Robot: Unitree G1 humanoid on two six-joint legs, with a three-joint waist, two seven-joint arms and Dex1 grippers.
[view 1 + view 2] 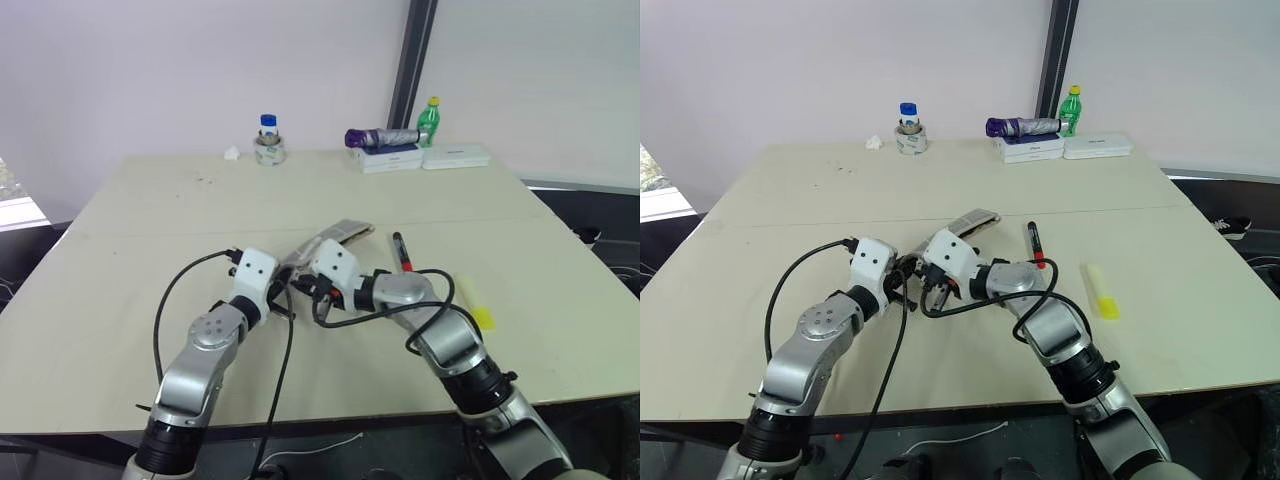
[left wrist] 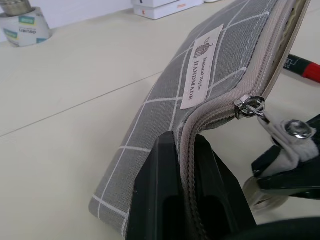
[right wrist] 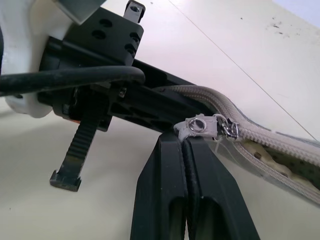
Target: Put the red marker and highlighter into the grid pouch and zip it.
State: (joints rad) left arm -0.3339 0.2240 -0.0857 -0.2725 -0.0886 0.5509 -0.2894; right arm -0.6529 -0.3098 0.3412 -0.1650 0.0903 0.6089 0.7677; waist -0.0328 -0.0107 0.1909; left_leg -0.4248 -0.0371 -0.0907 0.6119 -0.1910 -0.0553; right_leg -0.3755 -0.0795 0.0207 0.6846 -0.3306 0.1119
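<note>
Left pincer (image 2: 182, 165) clamped on pouch (image 2: 165, 125) zipper edge. Right pincer (image 3: 186, 150) closed on zipper pull (image 3: 200, 127). Pouch partly raised off surface (image 1: 150, 220). Marker (image 1: 401, 250), highlighter (image 1: 476, 305) lie out on surface, right of pouch.

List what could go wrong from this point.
The right gripper pinches only the thin tab beside the zipper pull; it may slip off. The left gripper clamps just the pouch edge, so pulling could drag it. The marker and highlighter lie outside; zipping now would shut them out.
</note>
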